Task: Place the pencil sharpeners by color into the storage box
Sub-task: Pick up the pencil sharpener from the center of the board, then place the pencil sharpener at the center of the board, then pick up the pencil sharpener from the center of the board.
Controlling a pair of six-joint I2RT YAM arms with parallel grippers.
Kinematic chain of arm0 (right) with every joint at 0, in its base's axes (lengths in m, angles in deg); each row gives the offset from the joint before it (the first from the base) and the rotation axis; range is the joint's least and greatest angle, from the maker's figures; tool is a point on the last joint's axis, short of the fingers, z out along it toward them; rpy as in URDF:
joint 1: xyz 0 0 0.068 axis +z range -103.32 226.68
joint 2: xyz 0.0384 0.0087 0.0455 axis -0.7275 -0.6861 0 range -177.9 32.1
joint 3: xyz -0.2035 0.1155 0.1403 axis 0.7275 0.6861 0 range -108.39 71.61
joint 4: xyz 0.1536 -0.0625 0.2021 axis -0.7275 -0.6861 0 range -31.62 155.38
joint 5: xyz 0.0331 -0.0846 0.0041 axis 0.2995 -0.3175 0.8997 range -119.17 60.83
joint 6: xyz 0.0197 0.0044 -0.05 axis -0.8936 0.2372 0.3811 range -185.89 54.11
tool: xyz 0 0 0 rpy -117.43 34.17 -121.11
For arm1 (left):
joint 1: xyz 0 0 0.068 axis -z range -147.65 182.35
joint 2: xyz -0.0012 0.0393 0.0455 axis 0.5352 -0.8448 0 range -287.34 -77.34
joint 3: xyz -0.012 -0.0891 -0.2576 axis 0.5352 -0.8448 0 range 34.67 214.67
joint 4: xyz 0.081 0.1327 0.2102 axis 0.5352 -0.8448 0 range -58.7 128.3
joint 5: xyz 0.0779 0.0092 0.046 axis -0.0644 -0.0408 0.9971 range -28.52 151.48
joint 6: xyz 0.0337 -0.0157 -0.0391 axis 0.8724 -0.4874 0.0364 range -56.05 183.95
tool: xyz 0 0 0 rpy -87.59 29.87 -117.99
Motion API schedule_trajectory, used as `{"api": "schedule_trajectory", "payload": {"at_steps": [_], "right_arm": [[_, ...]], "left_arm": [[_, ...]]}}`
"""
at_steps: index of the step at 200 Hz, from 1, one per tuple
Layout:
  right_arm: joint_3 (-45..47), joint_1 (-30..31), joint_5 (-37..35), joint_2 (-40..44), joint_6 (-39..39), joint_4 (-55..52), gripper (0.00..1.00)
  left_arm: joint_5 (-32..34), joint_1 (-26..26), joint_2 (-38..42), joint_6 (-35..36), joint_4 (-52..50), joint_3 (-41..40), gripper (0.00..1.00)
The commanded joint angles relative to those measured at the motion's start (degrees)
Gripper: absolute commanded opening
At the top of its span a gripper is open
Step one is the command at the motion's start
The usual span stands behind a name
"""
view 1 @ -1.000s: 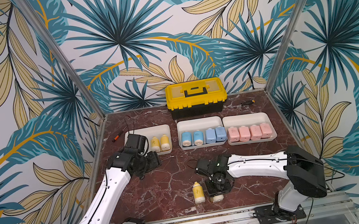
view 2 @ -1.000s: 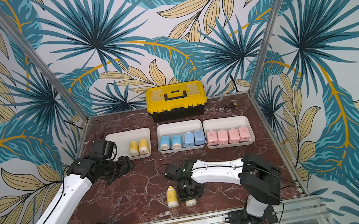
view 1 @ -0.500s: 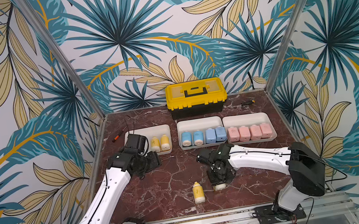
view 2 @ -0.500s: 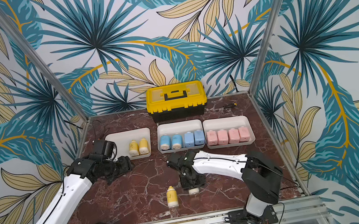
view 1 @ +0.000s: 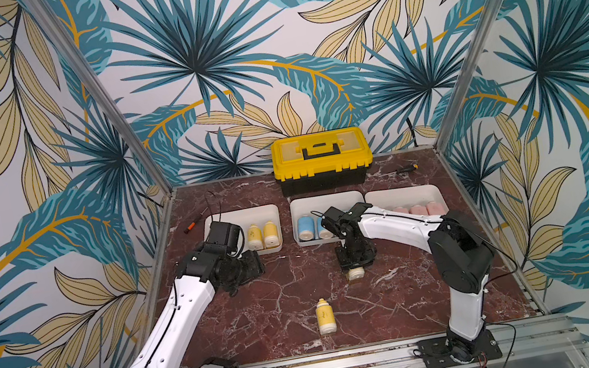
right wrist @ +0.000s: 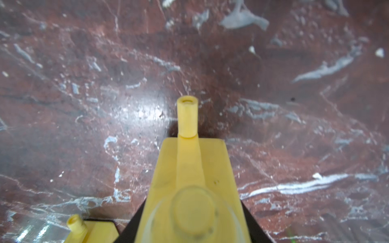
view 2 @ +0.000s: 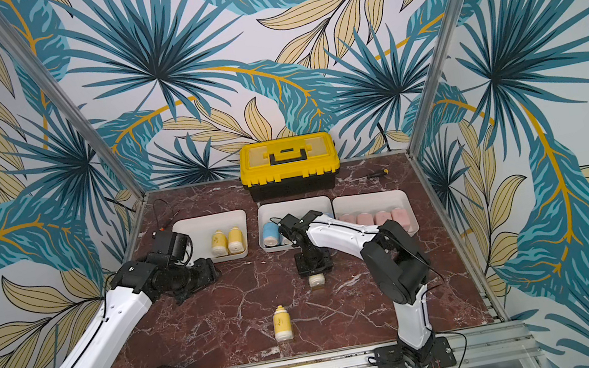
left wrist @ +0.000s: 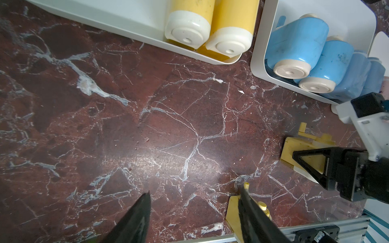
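Carried the held yellow sharpener point(view 1: 356, 273) up the frame over the last second, from just beside the loose yellow sharpener point(view 1: 325, 315) at lower centre to a spot just below the middle tray point(view 1: 327, 198). Pinched it between the right fingers point(view 1: 356, 262), closed on its body from both sides, whitish end poking out toward the bottom edge in both top views, nozzle leading over red marble in the right wrist view. Could not tell clear of the desk point(view 1: 284, 304) from brushing it. Kept the left fingers point(left wrist: 134, 218) spread apart, gripping nothing, in the same place as a second ago: low over open desk at centre left of both top views, just below the near wall of the left tray point(view 1: 245, 215). Left the loose yellow sharpener lying alone on the desk, down and left of the held one, cap end toward the trays, whitish end toward the bottom edge, well apart from all three trays. Had two yellow sharpeners point(view 1: 254, 237) side by side and touching in the right half of the left tray, whitish ends at its near wall. Had four blue sharpeners point(left wrist: 294, 46) in a row in the middle tray by the left wrist view, partly hidden behind the right arm point(view 1: 392, 223) in the top views. Had four pink sharpeners point(view 2: 364, 219) in a row in the right tray point(view 2: 368, 199). Kept the shut yellow-and-black toolbox point(view 1: 322, 160) at the back wall, just behind the middle tray.
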Motion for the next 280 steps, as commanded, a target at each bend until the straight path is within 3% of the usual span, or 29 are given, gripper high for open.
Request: {"api": "schedule_trajectory", "payload": {"at_steps": [1, 44, 84, 117, 159, 187, 222, 280], "right_arm": [[-0.9, -0.9, 1.1, -1.3, 2.7, -2.8, 0.43], [-0.6, -1.2, 1.9, -2.7, 2.7, -2.0, 0.51], [-1.3, -1.2, 2.0, -2.2, 2.6, -1.2, 0.69], [-3.3, -1.2, 1.5, -0.3, 2.7, -1.8, 0.73], [-5.0, -1.3, -0.7, 5.2, 2.4, -3.5, 0.74], [-4.5, -1.9, -2.4, 11.2, 1.9, -4.3, 0.74], [-2.6, -3.9, -3.8, 19.3, 1.5, -4.9, 0.75], [5.0, -10.0, -5.3, 31.6, 1.7, -5.0, 0.79]], "left_arm": [[-0.8, 0.2, 0.7, -0.5, 0.6, -0.4, 0.68], [-1.6, 0.2, -0.3, -0.3, 0.7, -0.2, 0.68], [-3.0, 1.2, -0.9, -0.3, 0.6, 1.1, 0.68], [-4.5, 4.3, -1.4, -1.7, 0.6, 2.6, 0.69], [-3.3, 15.0, -2.5, -7.1, 0.5, 2.9, 0.7], [0.7, 24.7, -5.0, -11.6, 0.6, 3.7, 0.7], [4.6, 33.1, -7.6, -15.7, 0.6, 7.2, 0.71], [8.1, 42.7, -16.6, -18.9, 0.5, 9.8, 0.85]]}}
